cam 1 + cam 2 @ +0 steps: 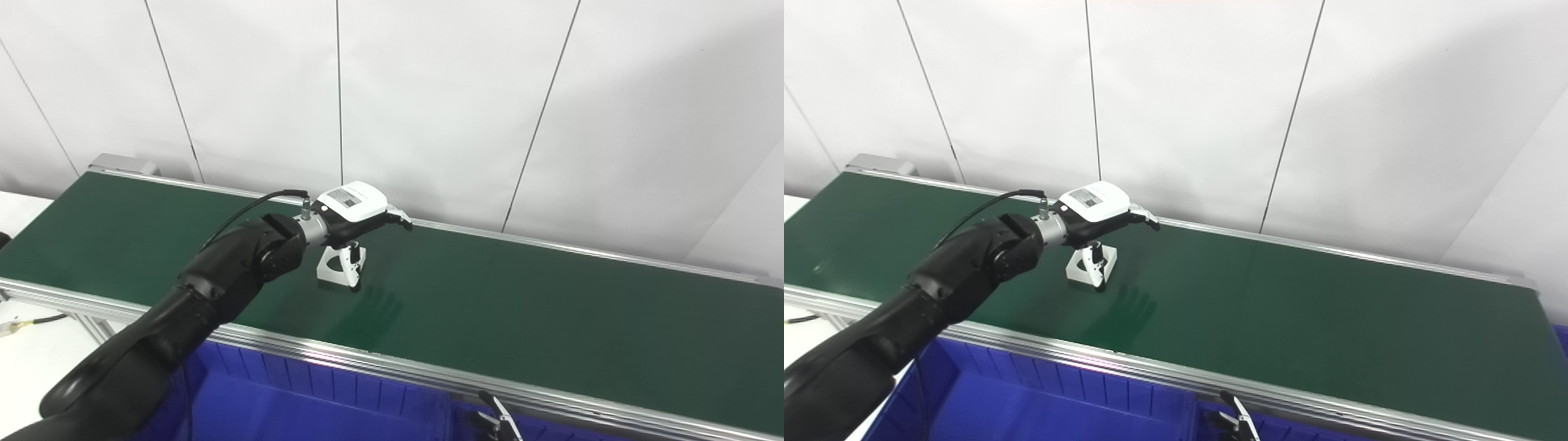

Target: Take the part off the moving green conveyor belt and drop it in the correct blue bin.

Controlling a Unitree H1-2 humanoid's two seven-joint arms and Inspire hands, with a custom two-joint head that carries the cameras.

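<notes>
- Thumb: points down from the left hand, its tip at the belt surface and in front of the part. Whether it presses the part cannot be told.
- Fingers: extended toward 2 o'clock, above the belt, not wrapped around anything. The left hand is spread and grasps nothing.
- Part: a small white block with a round hole in its face. It rests on the green conveyor belt, directly under the palm, toward the left half of the belt.
- Left arm: black, enters from 7 o'clock and crosses the near belt rail. A black cable loops from the wrist.
- Blue bin: located at 6 o'clock, just beneath the near rail. The visible interior shows only ribbed blue walls and floor; no contents are seen in it.
- A second blue compartment begins at 5 o'clock, past a divider. Its interior is mostly out of frame.
- Right hand: only its fingers show, at the bottom edge of both views, right of centre.
</notes>
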